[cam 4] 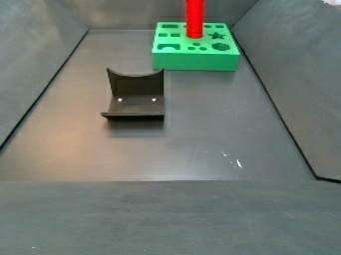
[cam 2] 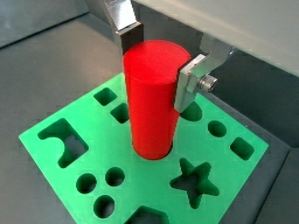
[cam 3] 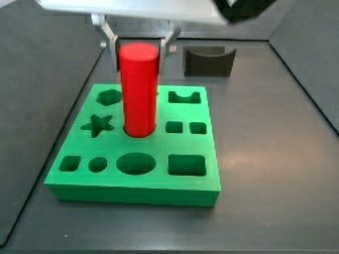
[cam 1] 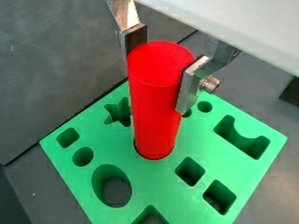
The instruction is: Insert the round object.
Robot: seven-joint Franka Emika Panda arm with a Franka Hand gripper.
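The round object, a tall bright red cylinder, stands upright with its lower end in a hole near the middle of the green block. It shows in both wrist views and both side views. My gripper straddles the cylinder's top, one finger on each side; it shows too in the wrist view and the side view. The side view shows no gaps between the fingers and the cylinder, so the gripper is closed on it. The cylinder's lower end is hidden in the hole.
The green block has several other shaped holes, among them a star, a square and a round one. The dark fixture with a curved notch stands apart on the dark floor; low walls bound the workspace.
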